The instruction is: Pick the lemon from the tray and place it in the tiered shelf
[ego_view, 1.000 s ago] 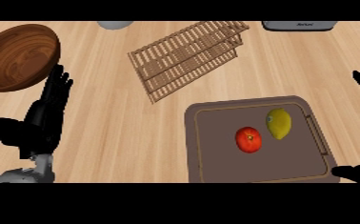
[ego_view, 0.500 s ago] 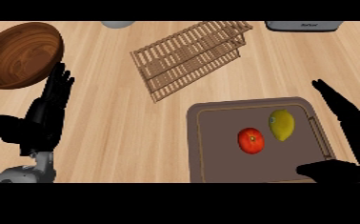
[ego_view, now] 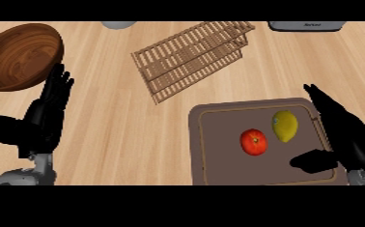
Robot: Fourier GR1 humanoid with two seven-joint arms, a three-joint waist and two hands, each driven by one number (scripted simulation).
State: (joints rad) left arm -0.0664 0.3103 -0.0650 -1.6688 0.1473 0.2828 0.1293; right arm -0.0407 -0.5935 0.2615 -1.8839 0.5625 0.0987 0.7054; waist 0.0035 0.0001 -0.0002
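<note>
The yellow lemon lies in the brown tray at the lower right, beside a red tomato. My right hand hovers over the tray's right edge, open, fingers stretched up and thumb pointing left below the lemon; it is just right of the lemon and apart from it. The wooden slatted tiered shelf lies up and left of the tray. At the left edge my left hand rests open with its fingers up.
A large wooden bowl sits at the upper left, just above my left hand. A grey round object and a grey appliance stand at the counter's far edge. Bare wood shows between shelf and tray.
My right hand has come in from the right edge and moved left over the tray's right side, closer to the lemon. The left hand, lemon and tomato have not moved.
</note>
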